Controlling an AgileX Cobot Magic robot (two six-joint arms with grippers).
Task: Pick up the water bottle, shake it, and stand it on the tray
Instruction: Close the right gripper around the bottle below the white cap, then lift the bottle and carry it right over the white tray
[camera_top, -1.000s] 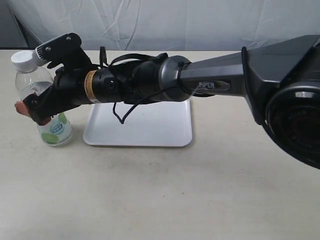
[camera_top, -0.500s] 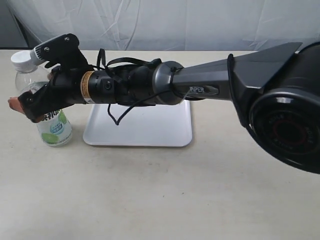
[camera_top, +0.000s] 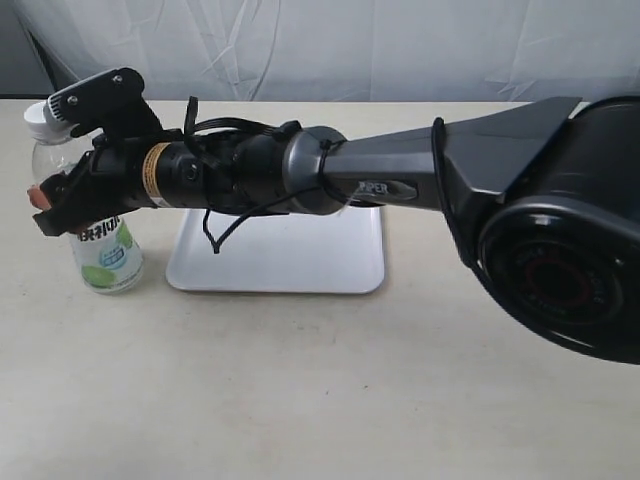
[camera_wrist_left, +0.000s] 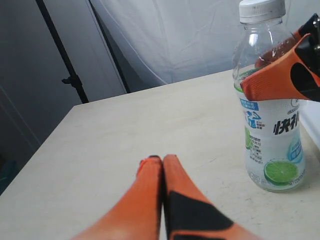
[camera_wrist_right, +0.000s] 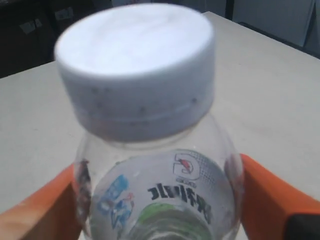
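The water bottle (camera_top: 104, 256) stands upright on the table just left of the white tray (camera_top: 300, 255), with its white cap (camera_top: 40, 118) on. My right gripper (camera_top: 43, 208) reaches across from the right, and its orange fingers (camera_wrist_right: 272, 200) lie against both sides of the bottle (camera_wrist_right: 150, 195) below the shoulder, shut on it. In the left wrist view one orange right finger (camera_wrist_left: 272, 80) crosses the bottle (camera_wrist_left: 272, 145) above the label. My left gripper (camera_wrist_left: 162, 160) is shut with nothing in it, well above the table, left of the bottle.
The black right arm (camera_top: 400, 180) stretches over the tray's far edge. A white curtain (camera_top: 330, 45) closes off the back. The beige table (camera_top: 330, 390) spreads wide in front of the tray. A dark stand (camera_wrist_left: 65, 65) rises beyond the table's far corner.
The right arm has pushed further left and its gripper has closed on the bottle. The bottle still stands in the same spot.
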